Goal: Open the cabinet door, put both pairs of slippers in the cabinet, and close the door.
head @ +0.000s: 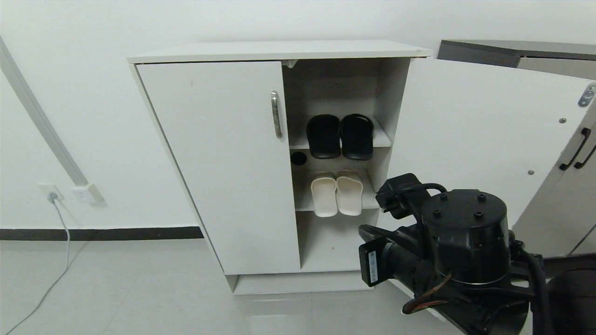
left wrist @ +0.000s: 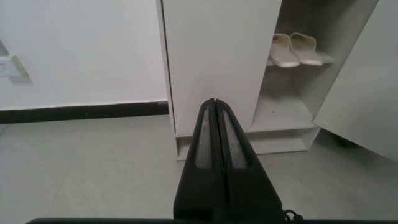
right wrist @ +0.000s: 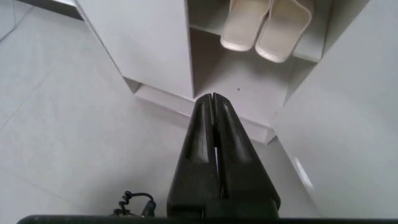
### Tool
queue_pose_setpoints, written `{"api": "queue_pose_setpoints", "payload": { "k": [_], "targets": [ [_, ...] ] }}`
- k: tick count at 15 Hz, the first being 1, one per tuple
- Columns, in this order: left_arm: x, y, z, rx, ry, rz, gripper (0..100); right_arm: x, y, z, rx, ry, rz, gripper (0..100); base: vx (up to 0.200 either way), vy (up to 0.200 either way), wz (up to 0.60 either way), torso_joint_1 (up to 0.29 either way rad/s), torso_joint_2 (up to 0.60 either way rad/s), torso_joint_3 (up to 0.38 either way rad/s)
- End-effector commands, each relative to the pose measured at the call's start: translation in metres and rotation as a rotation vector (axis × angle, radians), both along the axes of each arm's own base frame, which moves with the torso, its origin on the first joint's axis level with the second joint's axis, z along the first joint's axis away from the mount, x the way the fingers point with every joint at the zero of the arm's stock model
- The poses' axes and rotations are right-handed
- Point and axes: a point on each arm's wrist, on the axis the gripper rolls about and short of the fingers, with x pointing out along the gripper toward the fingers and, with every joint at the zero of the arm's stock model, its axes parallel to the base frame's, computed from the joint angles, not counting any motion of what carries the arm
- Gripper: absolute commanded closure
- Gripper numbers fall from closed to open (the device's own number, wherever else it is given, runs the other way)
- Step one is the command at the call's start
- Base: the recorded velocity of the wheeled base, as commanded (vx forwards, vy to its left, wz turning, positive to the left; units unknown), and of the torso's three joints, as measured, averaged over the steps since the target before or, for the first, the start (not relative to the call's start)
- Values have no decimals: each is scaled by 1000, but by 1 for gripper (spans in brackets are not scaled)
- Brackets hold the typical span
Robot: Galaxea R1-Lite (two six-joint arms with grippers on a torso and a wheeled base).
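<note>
a: what's the room like?
b: a white wall [head: 70,93] and a pale floor [head: 116,288]. a white cabinet [head: 274,49] stands on the floor, back to the wall.
a: and the jaws?
b: the left gripper [left wrist: 213,106] has its fingers pressed flat together with nothing between them. it hangs low over the floor and points at the cabinet's foot. the right gripper [right wrist: 213,98] is the same: pressed together, holding nothing, low in front of the open side.
a: why are they empty?
b: i think there's nothing left to carry. the black slippers [head: 340,136] sit side by side on the upper shelf [head: 382,138]. the white slippers [head: 336,193] sit side by side on the lower shelf [head: 302,200].
a: so what's left?
b: the door. the right door [head: 475,135] is swung wide open, just beside the right arm. the left door [head: 219,163] is shut, with its handle [head: 276,114] next to the gap. my guess is the right arm is down there so it can push the open door closed. flat, closed fingers are fine for pushing.
a: anything to watch?
b: both pairs stick out a little past their shelf edges, so the door might bump them.
</note>
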Motion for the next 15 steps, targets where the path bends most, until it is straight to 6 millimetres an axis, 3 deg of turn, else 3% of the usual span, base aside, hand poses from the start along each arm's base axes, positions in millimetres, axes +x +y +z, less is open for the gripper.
{"api": "queue_pose_setpoints", "payload": {
  "k": [1,15],
  "targets": [
    [0,0,0,-2,2,-1,100,2,-1,-3,-8,5,-7,100,0,0,0,0,0,0],
    [0,0,0,-5,2,2,100,3,-2,-5,-15,8,-11,100,0,0,0,0,-13,-14]
  ]
}}
